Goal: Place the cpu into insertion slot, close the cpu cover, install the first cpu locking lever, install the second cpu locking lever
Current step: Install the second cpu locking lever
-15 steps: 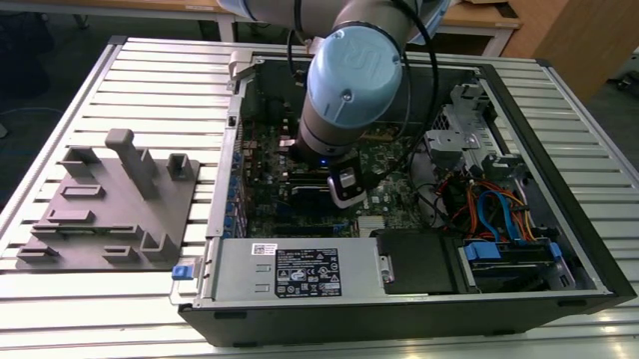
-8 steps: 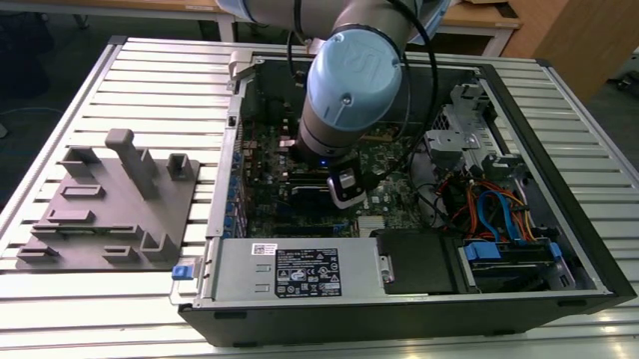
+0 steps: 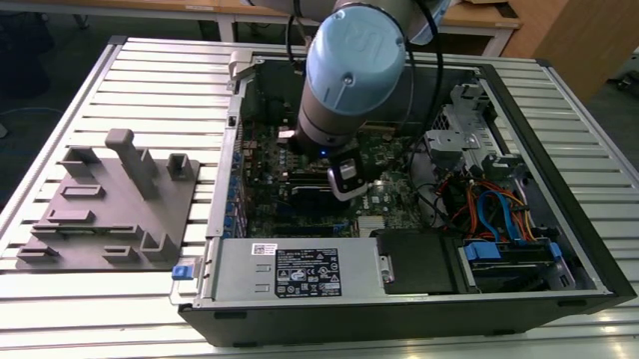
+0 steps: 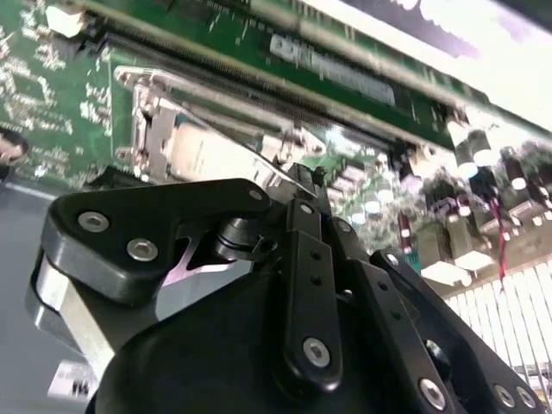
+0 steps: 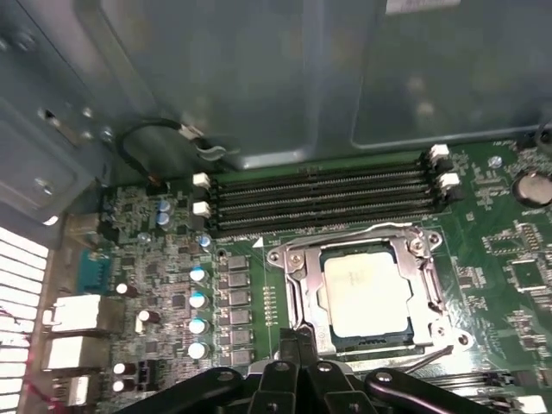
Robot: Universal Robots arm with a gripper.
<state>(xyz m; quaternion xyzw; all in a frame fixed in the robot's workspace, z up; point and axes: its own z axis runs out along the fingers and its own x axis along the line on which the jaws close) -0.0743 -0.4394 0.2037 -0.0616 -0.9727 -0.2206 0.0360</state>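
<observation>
1. A ribbed grey metal table (image 3: 120, 75) carries an open black desktop computer case (image 3: 420, 314), with a grey moulded fixture plate (image 3: 105, 206) lying beside it on the exterior view's left.
2. Inside the case lies the green motherboard (image 5: 492, 250). Its small square black-rimmed insertion slot (image 5: 414, 332) is the landmark here.
3. The small flat square cpu with a dull silver-tan top (image 5: 362, 297) already sits flat in the insertion slot.
4. The thin metal square-windowed cpu cover (image 5: 302, 263) frames the chip and looks lowered around it. Whether it is fully clamped I cannot tell.
5. Four long narrow black memory slots (image 5: 319, 198) run just beyond the insertion slot, on its case-wall side.
6. The black-linked gripper (image 4: 302, 185) hangs just above the insertion slot's near edge. Its fingertips look drawn together with nothing between them.
7. Handling judgement: the chip is light, rigid and fragile, with delicate contacts beneath, so it should be taken only by its edges. The cover and the thin wire lever (image 5: 427, 358) beside the slot are stiff, springy metal, best pushed at their free ends.
</observation>
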